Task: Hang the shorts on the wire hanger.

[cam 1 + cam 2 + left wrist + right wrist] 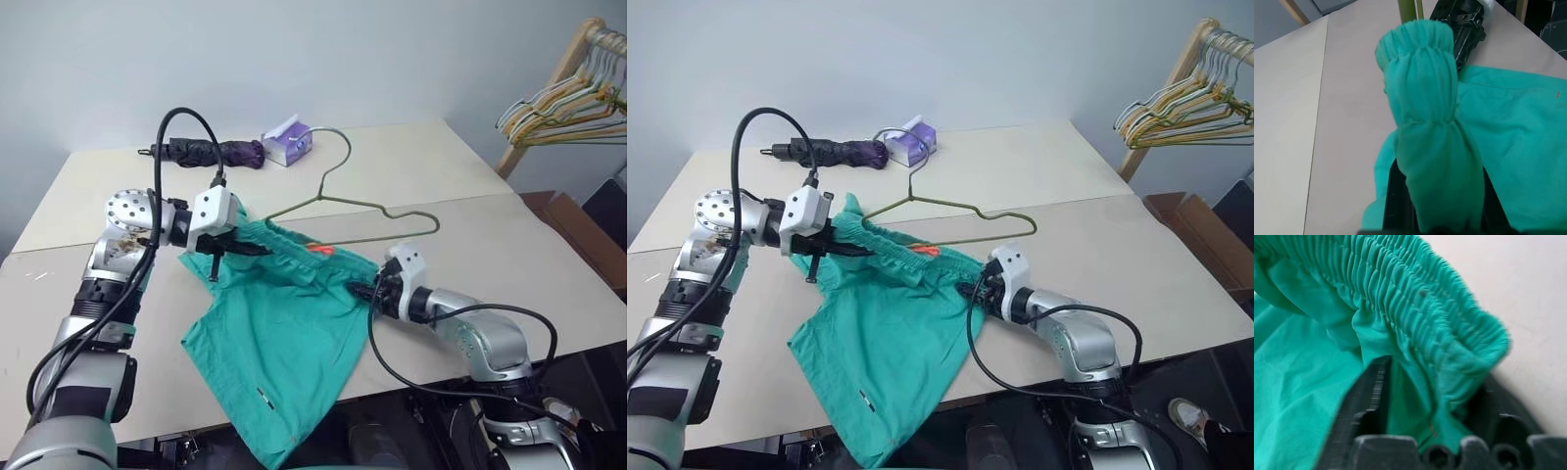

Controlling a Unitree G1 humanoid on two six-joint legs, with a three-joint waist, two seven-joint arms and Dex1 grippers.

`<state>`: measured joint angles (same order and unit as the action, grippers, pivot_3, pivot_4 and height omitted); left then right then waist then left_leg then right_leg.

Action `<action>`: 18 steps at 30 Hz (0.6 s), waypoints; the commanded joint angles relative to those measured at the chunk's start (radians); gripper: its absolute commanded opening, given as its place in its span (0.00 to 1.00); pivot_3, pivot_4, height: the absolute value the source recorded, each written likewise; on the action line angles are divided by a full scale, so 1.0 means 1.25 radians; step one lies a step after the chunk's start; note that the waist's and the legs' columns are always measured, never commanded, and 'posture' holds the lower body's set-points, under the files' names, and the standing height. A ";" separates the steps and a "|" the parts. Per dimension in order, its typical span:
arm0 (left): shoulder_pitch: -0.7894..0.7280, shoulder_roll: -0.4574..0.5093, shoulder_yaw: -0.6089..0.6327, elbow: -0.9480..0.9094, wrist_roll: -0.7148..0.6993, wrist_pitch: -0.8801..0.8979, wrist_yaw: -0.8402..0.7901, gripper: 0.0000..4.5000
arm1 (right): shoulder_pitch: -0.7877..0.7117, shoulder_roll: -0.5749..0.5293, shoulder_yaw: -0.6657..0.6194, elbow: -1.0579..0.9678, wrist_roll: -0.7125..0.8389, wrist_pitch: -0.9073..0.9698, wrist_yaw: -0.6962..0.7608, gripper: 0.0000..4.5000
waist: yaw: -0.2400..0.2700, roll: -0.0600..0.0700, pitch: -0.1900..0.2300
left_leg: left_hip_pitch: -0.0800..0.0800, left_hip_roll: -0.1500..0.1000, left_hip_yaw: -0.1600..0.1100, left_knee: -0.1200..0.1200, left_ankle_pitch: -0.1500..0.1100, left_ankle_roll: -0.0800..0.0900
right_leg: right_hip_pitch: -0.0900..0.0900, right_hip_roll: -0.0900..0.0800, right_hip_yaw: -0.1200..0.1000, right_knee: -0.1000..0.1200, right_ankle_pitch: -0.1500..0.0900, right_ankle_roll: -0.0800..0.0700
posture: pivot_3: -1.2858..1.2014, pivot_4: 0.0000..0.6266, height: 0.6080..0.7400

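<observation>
On the tabletop [549, 245]: shorts [284, 333], hanger [362, 206] behind.
Left hand [257, 251]: clamped on waistband.
Right hand [358, 288]: fingers around waistband's other end, grip unclear.

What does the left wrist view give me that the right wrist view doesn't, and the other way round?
Left wrist view alone: the wire hanger rising behind the bunched waistband, the right gripper beyond it, and a wide stretch of the table. Right wrist view alone: a close look at the right gripper's own fingers either side of the gathered elastic, with fabric between them. Both share the teal shorts, their waistband caught in that arm's gripper, and the pale tabletop.
</observation>
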<state>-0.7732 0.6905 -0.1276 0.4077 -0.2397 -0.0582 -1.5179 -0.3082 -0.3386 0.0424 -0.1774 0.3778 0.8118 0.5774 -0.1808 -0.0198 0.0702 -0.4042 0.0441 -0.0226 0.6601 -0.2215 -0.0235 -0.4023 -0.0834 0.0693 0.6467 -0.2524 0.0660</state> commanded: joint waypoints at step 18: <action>-0.003 0.073 0.038 0.086 0.018 -0.059 -0.049 0.00 | 0.035 -0.119 -0.160 -0.046 0.060 -0.026 -0.014 0.00 | -0.007 0.001 -0.006 | 0.000 0.000 0.000 -0.001 0.000 0.000 | 0.000 0.000 0.000 -0.001 0.000 0.000 | 0.45 0.06 1.00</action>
<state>-0.7536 0.7215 -0.1236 0.5093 -0.2023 -0.1267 -1.5606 -0.2661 -0.4498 -0.0808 -0.2459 0.4585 0.8034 0.5707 -0.1896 -0.0183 0.0626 -0.4045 0.0439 -0.0229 0.6594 -0.2216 -0.0234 -0.4022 -0.0834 0.0692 0.6459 -0.2526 0.0661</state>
